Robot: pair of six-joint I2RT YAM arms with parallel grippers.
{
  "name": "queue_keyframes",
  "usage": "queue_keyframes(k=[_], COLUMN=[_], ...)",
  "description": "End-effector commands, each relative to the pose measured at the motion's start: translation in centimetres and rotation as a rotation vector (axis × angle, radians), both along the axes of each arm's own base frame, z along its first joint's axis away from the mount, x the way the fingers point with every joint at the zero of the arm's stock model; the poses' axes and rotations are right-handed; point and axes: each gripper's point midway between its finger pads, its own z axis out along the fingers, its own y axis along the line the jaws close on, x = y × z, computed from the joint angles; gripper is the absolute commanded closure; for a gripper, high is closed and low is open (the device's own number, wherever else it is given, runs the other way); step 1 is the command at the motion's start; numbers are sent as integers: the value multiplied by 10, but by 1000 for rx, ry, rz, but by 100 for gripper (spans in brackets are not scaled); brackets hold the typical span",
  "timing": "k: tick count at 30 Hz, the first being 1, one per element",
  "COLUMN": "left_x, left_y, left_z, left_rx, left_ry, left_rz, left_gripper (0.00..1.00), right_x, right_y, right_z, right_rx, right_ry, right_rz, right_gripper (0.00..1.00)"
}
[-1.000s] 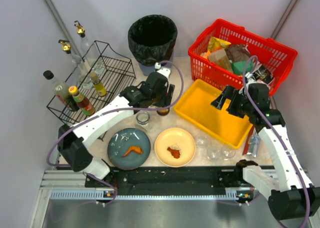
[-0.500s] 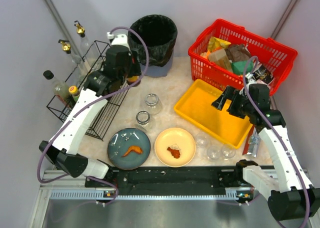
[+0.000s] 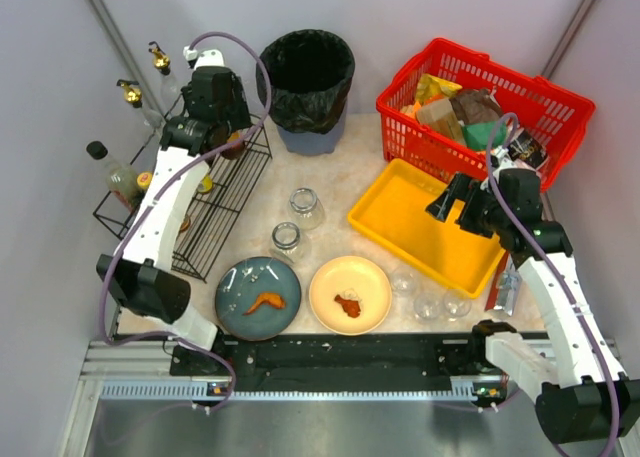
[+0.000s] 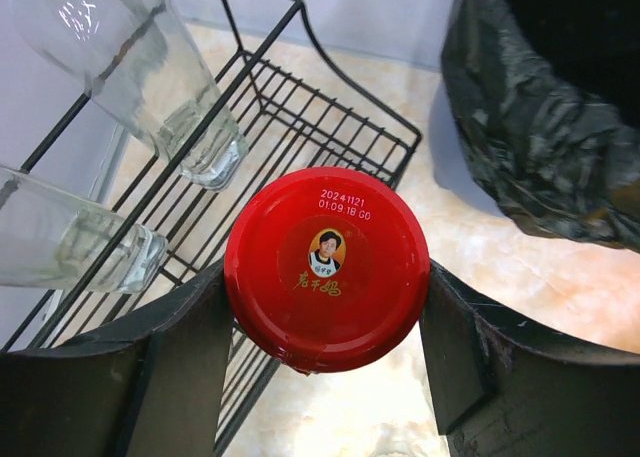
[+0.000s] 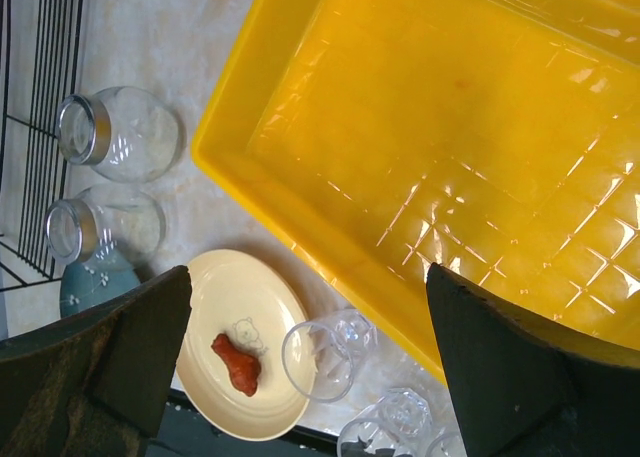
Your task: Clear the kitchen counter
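At the far left, bottles point(image 3: 120, 177) are stood in and beside a black wire rack point(image 3: 215, 192). The left hand point(image 4: 325, 287) is held over the rack's far end. It is clenched on a jar point(image 4: 326, 257) with a red lid, one finger pressed to each side. In the wrist view, two clear bottles point(image 4: 170, 87) are seen in the rack below the jar. Just right of the rack, a black-lined bin point(image 3: 305, 77) is set at the far edge.

The surface point(image 3: 340, 172), beige with faint marbling, is spread under everything, from the rack on the left to the basket on the right. Two glass jars point(image 3: 307, 207) are found near its middle. Nearer, a blue plate point(image 3: 240, 277) and a cream plate point(image 3: 370, 282) are placed side by side, each with a scrap of food on it. Clear glasses point(image 3: 428, 305) are grouped just right of the cream plate, by the near edge of a yellow tray point(image 3: 410, 217).

The right hand point(image 5: 308, 272) is held above the tray. It is released, its fingers spread wide with nothing gripped between them. A red basket point(image 3: 440, 152) filled with packets is set at the far right, just beyond the tray.
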Motion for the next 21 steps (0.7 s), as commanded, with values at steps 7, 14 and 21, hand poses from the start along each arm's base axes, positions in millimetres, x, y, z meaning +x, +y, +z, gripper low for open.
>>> queue_keyframes(k=[7,14,21], left_x=[42,63,72], left_y=[38,45,47], left_z=[42,23,-1], left_rx=[-97,-113,-121], left_ry=[-183,-168,-142], left_rz=[124,139,151], left_gripper=[64,68,67], right_x=[10,17,20], right_y=[-10,-13,-13], right_z=[19,20,16], right_rx=[-29,-38,-36], right_ry=[-58,-50,-34], right_rz=[-34,-46,-51], right_gripper=[1,1,1])
